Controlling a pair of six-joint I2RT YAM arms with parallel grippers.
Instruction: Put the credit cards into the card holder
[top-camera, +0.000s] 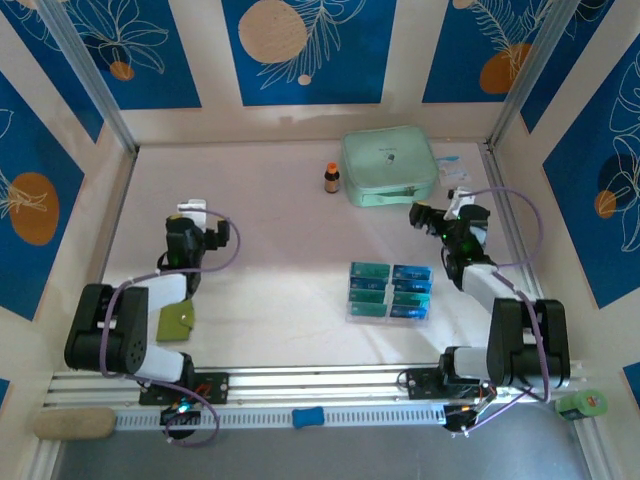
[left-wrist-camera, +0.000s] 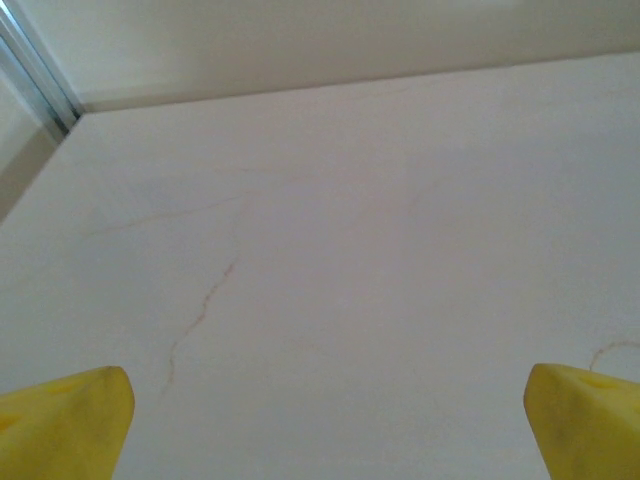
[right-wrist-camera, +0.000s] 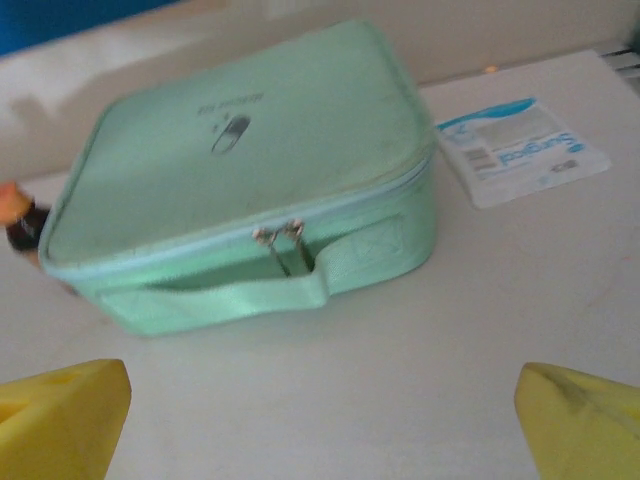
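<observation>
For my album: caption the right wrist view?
Open tool facing a zipped green case, a white packet beside it.

A robot test booth — blue leaf-print panels (top-camera: 350, 60) (aluminium-framed) wall a white table (top-camera: 270, 230).

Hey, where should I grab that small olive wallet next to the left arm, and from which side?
Pinch the wallet at its right edge, the one toward the middle of the table, coming down from above. It lies flat and closed, and the left arm crowds its other side, so that free edge looks like the easiest hold.
</observation>
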